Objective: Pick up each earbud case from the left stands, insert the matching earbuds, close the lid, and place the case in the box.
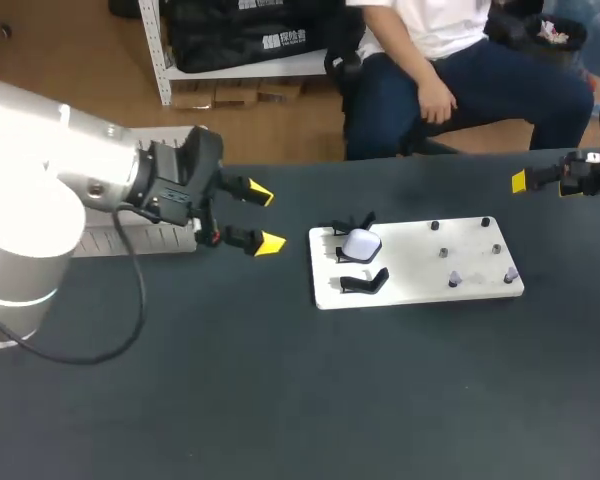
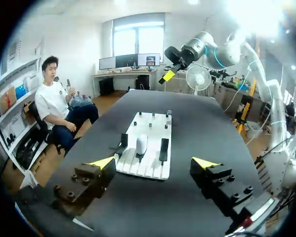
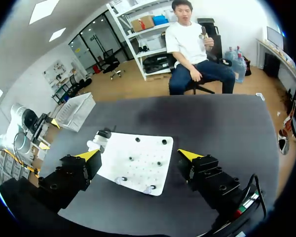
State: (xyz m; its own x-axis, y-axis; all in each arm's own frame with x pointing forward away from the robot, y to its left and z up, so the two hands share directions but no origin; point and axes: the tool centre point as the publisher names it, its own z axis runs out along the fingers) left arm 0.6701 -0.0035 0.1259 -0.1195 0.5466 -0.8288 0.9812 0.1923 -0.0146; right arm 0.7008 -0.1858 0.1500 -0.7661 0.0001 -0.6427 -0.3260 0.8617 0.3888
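On the dark desk [image 1: 280,400], the white case [image 1: 361,243] sits ahead of the left fingers [image 1: 263,238], which are wide open and empty. Centre them squarely astride it before closing.

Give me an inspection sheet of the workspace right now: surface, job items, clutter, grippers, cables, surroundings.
surface: dark table.
job's things: white board with three black stands at its left. Only the middle one holds an earbud case. Pegs on its right part, earbuds too small to tell. White box beside the left arm.
clutter: nothing seen.
grippers: left gripper open, left of the board, apart from it. Right gripper open, off the board.
cables: black cable loops from the left gripper over the table.
surroundings: nothing seen reaching over the table.
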